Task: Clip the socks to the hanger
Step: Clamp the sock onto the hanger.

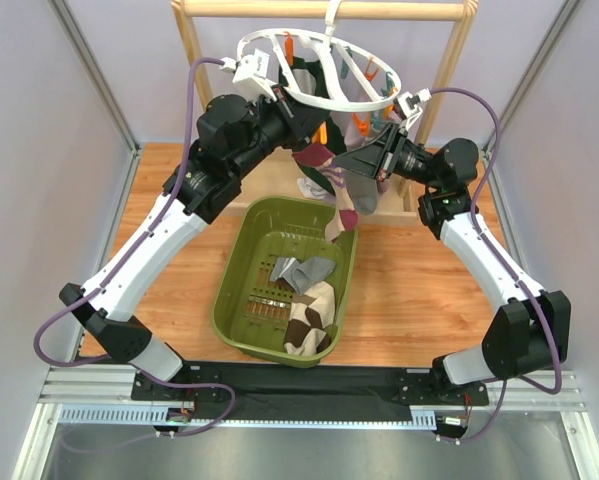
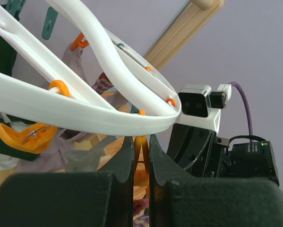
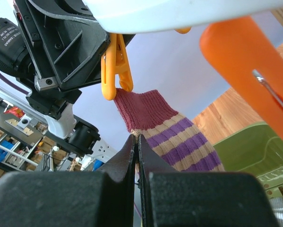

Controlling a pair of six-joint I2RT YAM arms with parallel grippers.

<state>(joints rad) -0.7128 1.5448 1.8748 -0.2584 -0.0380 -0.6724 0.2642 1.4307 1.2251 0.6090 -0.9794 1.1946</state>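
The step in hand is clipping one sock. In the upper centre of the top view, the hanger (image 2: 84, 116) hangs from the wooden rack (image 1: 319, 9), and both arms meet just beneath its ring. The left gripper (image 2: 141, 142) is pinched narrow on an orange clip (image 3: 115, 66) that dangles from the ring. The right gripper (image 3: 136, 139), closed tight, holds the maroon striped sock (image 3: 174, 137) by the edge near its cuff. The cuff's corner sits right at the clip's lower tip — whether the clip already bites the fabric cannot be told.

The next move probably calls for nudging the cuff up between the clip's jaws, then easing the squeeze so the clip grips before the sock is released. A grey sock (image 1: 301, 272) and an argyle sock (image 1: 314, 315) wait in the basket (image 1: 237, 265) at lower centre — not yet hung.
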